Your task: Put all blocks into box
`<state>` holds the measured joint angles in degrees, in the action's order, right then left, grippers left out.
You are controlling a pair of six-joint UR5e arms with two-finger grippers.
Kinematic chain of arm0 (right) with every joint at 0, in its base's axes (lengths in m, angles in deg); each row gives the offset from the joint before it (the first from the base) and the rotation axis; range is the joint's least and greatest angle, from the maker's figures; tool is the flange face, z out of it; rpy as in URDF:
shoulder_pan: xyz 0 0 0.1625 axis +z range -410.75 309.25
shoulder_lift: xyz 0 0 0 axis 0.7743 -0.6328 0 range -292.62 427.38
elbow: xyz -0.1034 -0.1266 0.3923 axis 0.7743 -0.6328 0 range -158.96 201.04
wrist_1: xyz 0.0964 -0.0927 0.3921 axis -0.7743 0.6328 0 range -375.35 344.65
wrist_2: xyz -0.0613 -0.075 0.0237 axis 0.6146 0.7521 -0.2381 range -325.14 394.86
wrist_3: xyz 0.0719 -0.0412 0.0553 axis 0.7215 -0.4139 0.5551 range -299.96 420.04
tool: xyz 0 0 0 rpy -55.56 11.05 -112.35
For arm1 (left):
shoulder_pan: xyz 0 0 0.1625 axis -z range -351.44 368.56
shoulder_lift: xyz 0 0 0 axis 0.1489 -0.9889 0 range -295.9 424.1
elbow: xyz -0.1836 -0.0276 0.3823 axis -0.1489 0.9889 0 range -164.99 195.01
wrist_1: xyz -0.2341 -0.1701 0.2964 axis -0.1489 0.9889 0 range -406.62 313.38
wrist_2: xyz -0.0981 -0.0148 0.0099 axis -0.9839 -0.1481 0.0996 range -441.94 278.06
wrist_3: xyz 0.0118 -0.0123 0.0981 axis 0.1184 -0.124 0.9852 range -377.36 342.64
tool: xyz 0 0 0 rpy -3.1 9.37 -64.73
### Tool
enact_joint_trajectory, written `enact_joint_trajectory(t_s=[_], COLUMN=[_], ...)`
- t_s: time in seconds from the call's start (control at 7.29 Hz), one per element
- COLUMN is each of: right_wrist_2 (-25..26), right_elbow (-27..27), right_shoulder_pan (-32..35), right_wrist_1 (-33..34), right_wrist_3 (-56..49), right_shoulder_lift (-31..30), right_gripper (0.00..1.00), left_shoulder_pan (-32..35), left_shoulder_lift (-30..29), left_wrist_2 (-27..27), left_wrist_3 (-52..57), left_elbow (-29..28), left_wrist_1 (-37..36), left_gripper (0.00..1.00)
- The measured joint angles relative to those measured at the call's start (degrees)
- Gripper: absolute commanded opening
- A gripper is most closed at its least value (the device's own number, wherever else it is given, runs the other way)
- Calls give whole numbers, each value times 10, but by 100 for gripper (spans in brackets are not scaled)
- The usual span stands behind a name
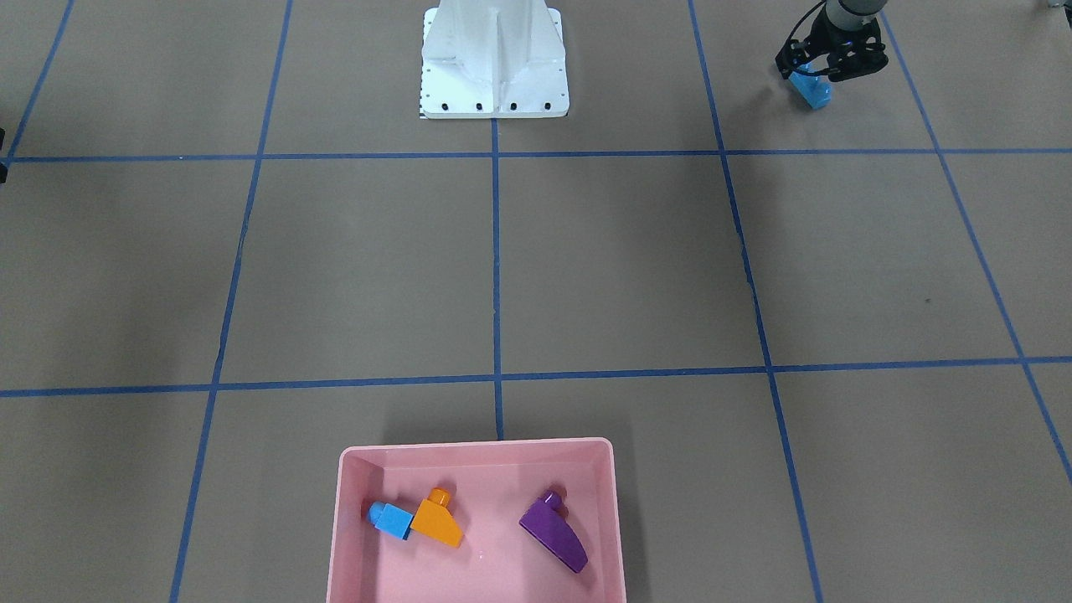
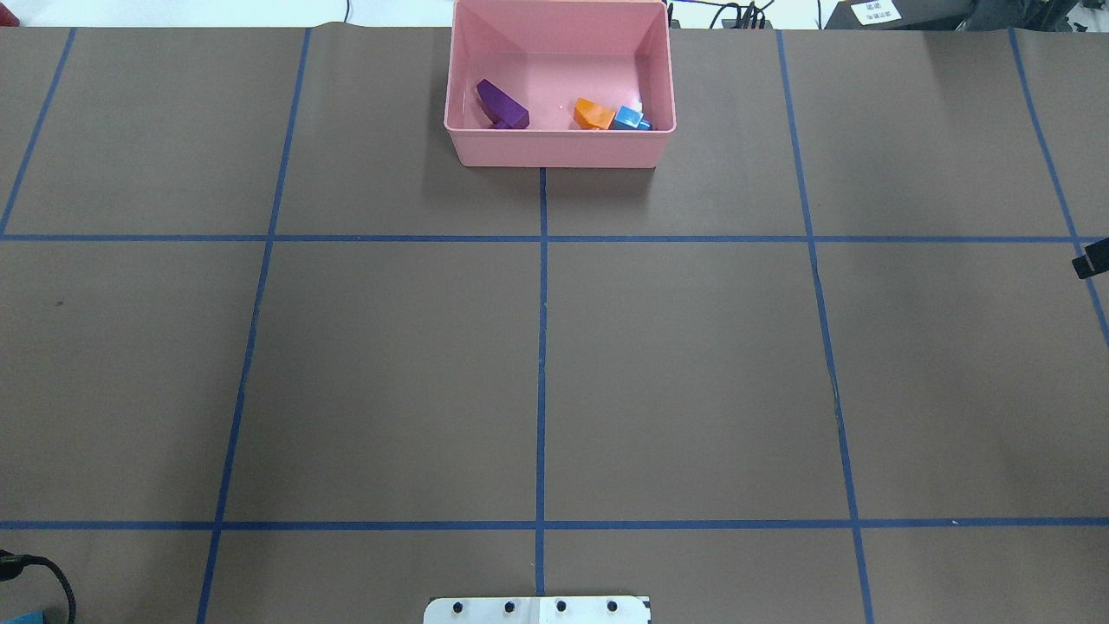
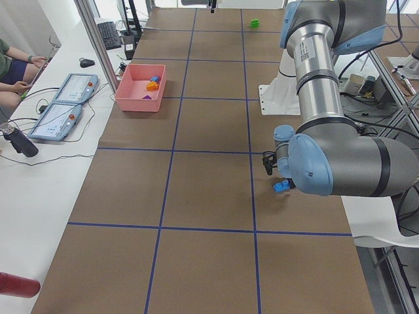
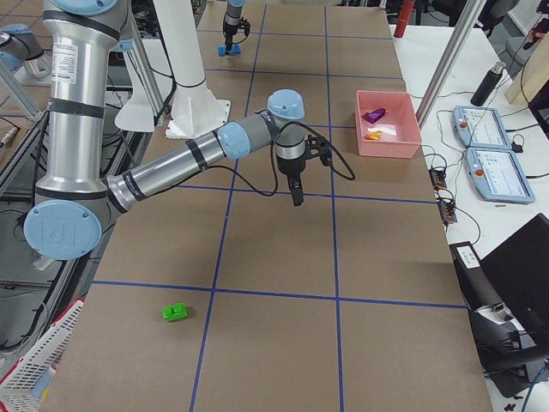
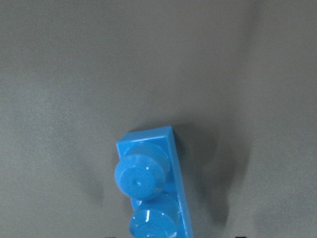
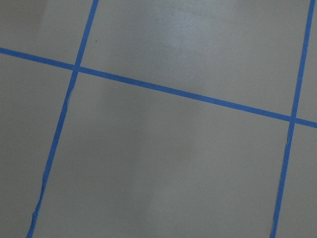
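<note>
The pink box (image 1: 477, 452) holds the small blue cube (image 1: 391, 520), the orange sloped block (image 1: 438, 521) and the purple wedge (image 1: 553, 532). They also show in the overhead view, in the box (image 2: 559, 147). My left gripper (image 1: 814, 75) is closing on the long blue bar (image 1: 814, 90), which tilts down near the table. The bar shows at the bottom of the left wrist view (image 5: 148, 183). The green block (image 4: 176, 312) lies alone on the table, far from both arms. My right gripper (image 4: 297, 199) hangs over bare table; it is open.
The white robot base (image 1: 494, 75) stands at the table's robot side. Blue tape lines grid the brown table. A side table with control tablets (image 3: 65, 108) and a person runs along the box side. A white basket (image 4: 34, 369) sits off the table's corner.
</note>
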<state>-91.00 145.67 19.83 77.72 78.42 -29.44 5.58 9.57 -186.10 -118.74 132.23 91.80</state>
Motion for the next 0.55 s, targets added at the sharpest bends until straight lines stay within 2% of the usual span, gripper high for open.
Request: enact_joint_trajectory(t_s=[0.14, 0.27, 0.41, 0.55], right_wrist_2=[0, 0, 0, 0], right_elbow=[0, 0, -1, -2], right_shoulder_pan=[0, 0, 0, 0], right_wrist_1=[0, 0, 0, 0], right_wrist_3=[1, 3, 3, 4], right_shoulder_lift=[1, 3, 4, 5], right_gripper=[99, 99, 99, 99], left_shoulder_pan=[-1, -1, 0, 0], left_shoulder_lift=[-1, -1, -1, -1], left_wrist_2=[0, 0, 0, 0], left_wrist_3=[0, 0, 0, 0], left_elbow=[0, -1, -1, -1], left_wrist_1=[0, 0, 1, 2], left_gripper=[46, 32, 9, 0])
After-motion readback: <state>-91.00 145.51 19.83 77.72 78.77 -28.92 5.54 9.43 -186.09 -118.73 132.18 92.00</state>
